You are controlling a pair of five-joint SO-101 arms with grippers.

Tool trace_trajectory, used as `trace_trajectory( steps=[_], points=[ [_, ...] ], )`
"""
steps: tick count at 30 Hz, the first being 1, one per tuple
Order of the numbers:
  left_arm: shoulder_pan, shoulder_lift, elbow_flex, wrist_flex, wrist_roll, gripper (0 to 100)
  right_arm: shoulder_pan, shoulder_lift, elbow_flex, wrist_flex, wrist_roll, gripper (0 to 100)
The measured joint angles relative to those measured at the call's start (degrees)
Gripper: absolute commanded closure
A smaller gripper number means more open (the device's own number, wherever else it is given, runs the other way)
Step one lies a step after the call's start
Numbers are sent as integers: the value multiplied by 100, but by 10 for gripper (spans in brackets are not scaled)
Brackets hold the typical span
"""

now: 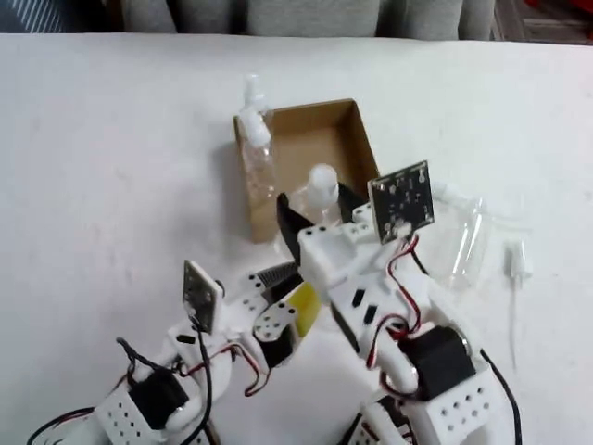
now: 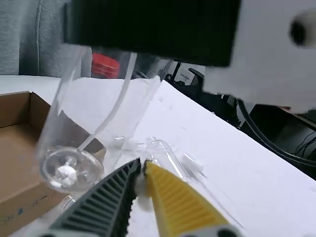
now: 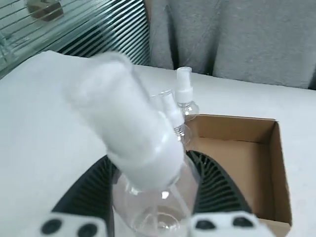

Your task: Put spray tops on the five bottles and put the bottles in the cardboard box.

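by the cardboard box (image 1: 315, 139), the right claw (image 3: 151, 165) clamps a capped bottle (image 1: 321, 185), the left claw (image 2: 142, 170) closed.

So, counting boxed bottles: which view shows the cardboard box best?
High view: the cardboard box is seen open from above, near end behind the right gripper. Right wrist view shows part of its floor; left wrist view, one corner.
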State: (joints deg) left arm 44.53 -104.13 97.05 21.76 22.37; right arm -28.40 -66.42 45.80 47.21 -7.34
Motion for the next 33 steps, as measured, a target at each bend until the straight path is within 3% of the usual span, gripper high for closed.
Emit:
trace_trajectory(
  steps=[5, 10, 19, 23, 33],
  points=[
    [-105, 0, 0, 334, -53, 980, 914, 818, 0, -844, 0, 984],
    [-659, 0, 0, 1002, -659, 980, 1424, 1987, 0, -1978, 0, 984],
    [-2954, 0, 0, 1600, -791, 979, 1635, 4237, -308, -3754, 651, 984],
    [-3666, 0, 0, 1626, -826, 979, 1618, 5029, -580, -4396, 712, 984],
    [-4009, 0, 0, 1626, -818, 979, 1618, 6875, -1380, -6084, 765, 984]
  ],
)
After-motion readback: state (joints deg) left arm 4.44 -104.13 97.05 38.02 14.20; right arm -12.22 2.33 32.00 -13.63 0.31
